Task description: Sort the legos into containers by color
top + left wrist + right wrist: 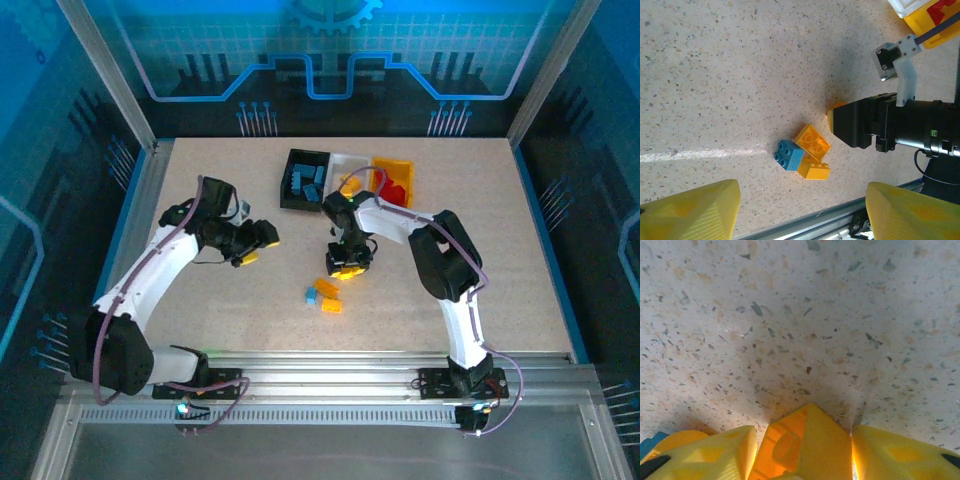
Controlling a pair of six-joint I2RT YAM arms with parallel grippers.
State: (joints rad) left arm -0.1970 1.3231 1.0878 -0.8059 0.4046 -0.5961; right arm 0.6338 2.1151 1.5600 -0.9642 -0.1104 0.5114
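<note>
My right gripper point(804, 434) is closing on an orange-yellow lego point(816, 454), which sits tilted between both fingers just above the table; from above the right gripper point(348, 264) is at mid-table. A blue lego point(789, 155) and two orange-yellow legos point(812, 141) lie clustered on the table close by, also in the top view point(327, 296). My left gripper point(802, 200) hangs open and empty, above and to the left of that cluster point(256, 240). At the back stand the black container point(288, 186) with blue legos, the white container point(347, 161) and the yellow-orange container point(392, 162) with red legos.
The metal rail point(330, 372) runs along the table's near edge, close to the cluster. The right arm's black wrist point(900, 127) reaches across the left wrist view. Bare speckled tabletop point(200, 320) lies to the left and right point(520, 250).
</note>
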